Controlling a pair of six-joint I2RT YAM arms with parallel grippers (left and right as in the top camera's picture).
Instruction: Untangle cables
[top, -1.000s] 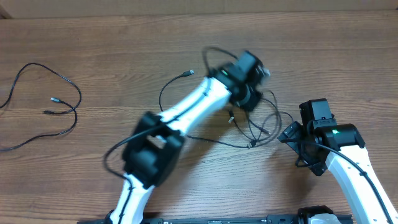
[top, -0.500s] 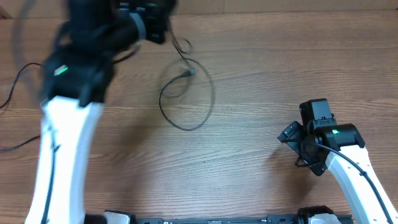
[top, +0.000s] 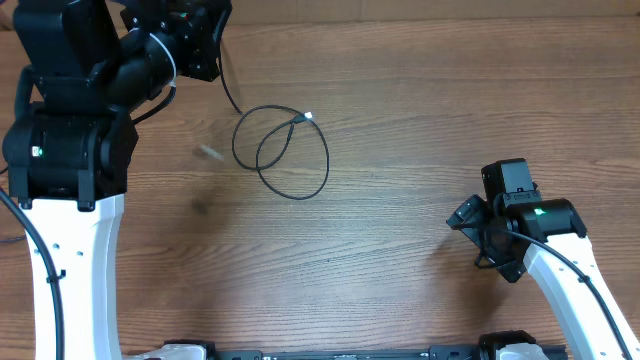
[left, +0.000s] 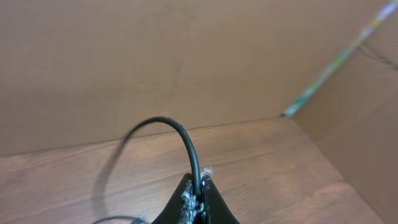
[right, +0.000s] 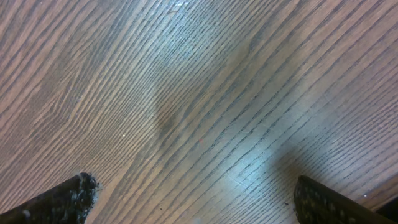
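Observation:
A thin black cable (top: 285, 160) lies in a double loop on the wood table, left of centre, with a silver-tipped plug (top: 307, 117) at its upper right. One strand runs up and left to my left gripper (top: 205, 45), raised at the far left corner. In the left wrist view the left gripper (left: 199, 198) is shut on this cable (left: 180, 130), which arcs up and left out of the jaws. My right gripper (top: 478, 240) hovers at the right. In the right wrist view the right gripper (right: 196, 199) is open with only bare wood between the fingers. Bits of another cable show at the table's left edge.
The left arm (top: 70, 120) covers the table's far left side. A thick black arm cord (top: 35, 245) hangs beside it. In the left wrist view, brown cardboard walls (left: 186, 56) stand behind and to the right of the table (left: 261, 155).
The left arm swung from the table's middle to the far left corner, dragging the cable left. The tangle near the right gripper is gone from there. The right arm has not moved.

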